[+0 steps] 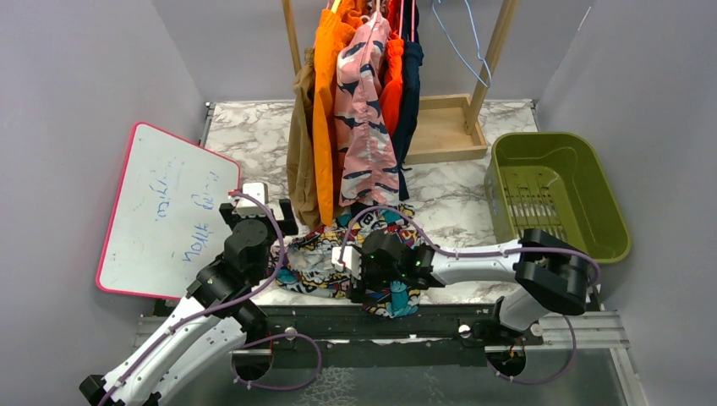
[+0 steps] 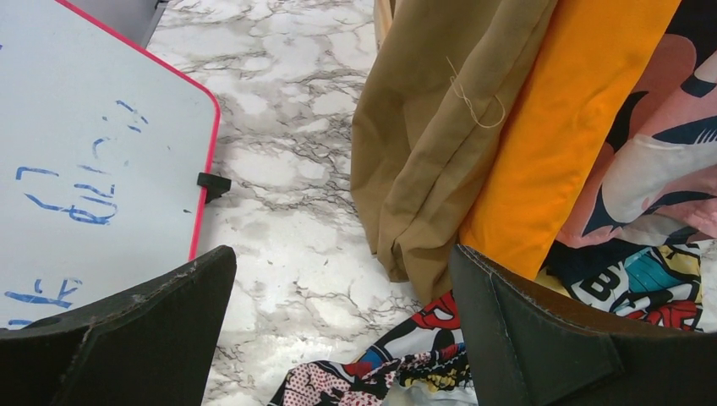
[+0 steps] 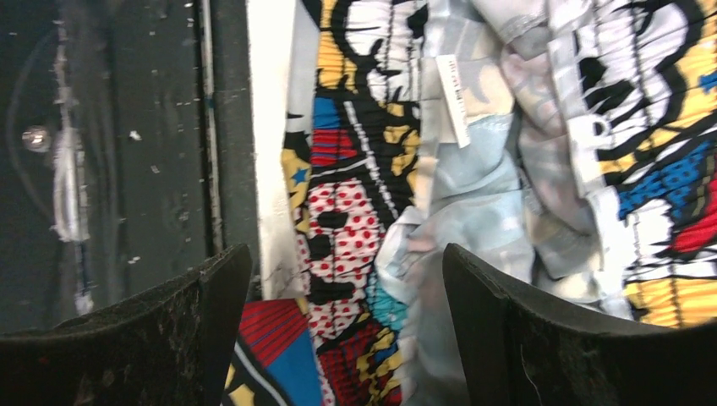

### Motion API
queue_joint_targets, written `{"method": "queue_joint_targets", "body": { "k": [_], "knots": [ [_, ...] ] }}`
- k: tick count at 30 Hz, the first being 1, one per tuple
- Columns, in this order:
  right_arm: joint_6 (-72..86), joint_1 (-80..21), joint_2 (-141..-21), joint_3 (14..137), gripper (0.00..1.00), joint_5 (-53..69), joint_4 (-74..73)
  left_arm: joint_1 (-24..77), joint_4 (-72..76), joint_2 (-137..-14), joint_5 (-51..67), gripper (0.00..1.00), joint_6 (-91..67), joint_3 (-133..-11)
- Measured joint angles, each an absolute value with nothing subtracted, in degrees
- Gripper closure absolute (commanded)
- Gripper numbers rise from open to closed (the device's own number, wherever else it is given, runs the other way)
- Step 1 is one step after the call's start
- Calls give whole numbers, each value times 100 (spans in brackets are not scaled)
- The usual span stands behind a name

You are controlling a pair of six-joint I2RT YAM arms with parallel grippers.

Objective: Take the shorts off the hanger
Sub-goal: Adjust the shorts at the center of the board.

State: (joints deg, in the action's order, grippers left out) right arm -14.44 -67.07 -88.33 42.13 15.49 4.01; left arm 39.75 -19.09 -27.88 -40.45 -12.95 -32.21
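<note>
Directly beneath the right claw the comic-print shorts lie crumpled on the marble surface, stretched left-right along its near edge between both arms; that claw is spread wide, pinching nothing. The left claw, also spread and empty, faces the hanging tan-brown shorts

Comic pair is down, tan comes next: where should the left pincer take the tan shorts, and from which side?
Take the tan shorts at the bottom hem, coming from the left. They hang outermost on that side and the hem is a free folded edge; the orange pair presses against their right. The open left pincer faces it.
</note>
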Motion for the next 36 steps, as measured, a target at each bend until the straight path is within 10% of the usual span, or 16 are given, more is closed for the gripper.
{"method": "queue_joint_targets", "body": {
  "k": [5,21,36],
  "knots": [
    [-1726,-6718,-9011,4235,21,1337,858,3977,-1942,-2731,-4145,1,-1306,-3221],
    [-1387,-6810,-9924,4831,96,1120,1059,3975,-1944,-2630,-4250,1,-1306,-3221],
    [-786,-6746,-8965,4884,96,-401,1247,3975,-1946,-2596,-4254,1,-1310,-3221]
  ]
}}
